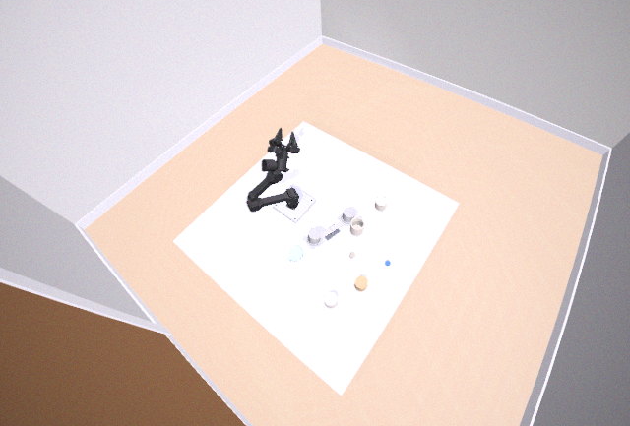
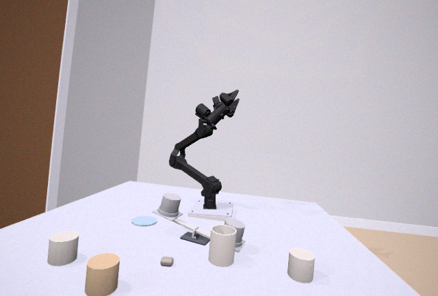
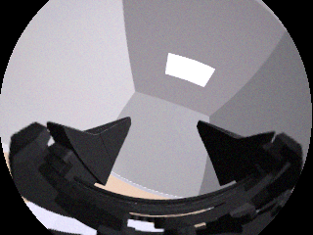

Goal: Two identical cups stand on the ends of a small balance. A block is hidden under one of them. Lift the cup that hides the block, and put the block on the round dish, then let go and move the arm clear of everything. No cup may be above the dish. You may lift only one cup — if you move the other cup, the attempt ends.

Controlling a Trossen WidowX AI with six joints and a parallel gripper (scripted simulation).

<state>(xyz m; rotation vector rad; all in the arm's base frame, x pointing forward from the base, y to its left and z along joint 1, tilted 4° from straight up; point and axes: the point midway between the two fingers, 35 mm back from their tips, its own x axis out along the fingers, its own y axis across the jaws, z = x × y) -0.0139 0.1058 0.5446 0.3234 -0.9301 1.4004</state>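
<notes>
The balance (image 1: 332,231) (image 2: 193,234) is tilted. Its raised end, beside the dish, bears one grey cup (image 1: 316,235) (image 2: 170,204). Its lowered end bears the other grey cup (image 1: 349,214) (image 2: 240,230), partly hidden behind a beige open cup in the exterior view. Both grey cups lean with the beam. The block is not visible. The pale blue round dish (image 1: 294,253) (image 2: 144,221) has nothing on it. My gripper (image 1: 286,131) (image 2: 238,95) (image 3: 164,121) is open and empty, high above the table and away from the balance, pointing up toward the walls.
The beige open cup (image 1: 356,227) (image 2: 222,247) stands close to the lowered end. Also on the table (image 1: 244,259) are two pale cylinders (image 2: 63,248) (image 2: 300,265), an orange-tan cylinder (image 1: 361,282) (image 2: 101,275), a small grey-brown piece (image 1: 351,254) (image 2: 167,261) and a small blue thing (image 1: 387,263).
</notes>
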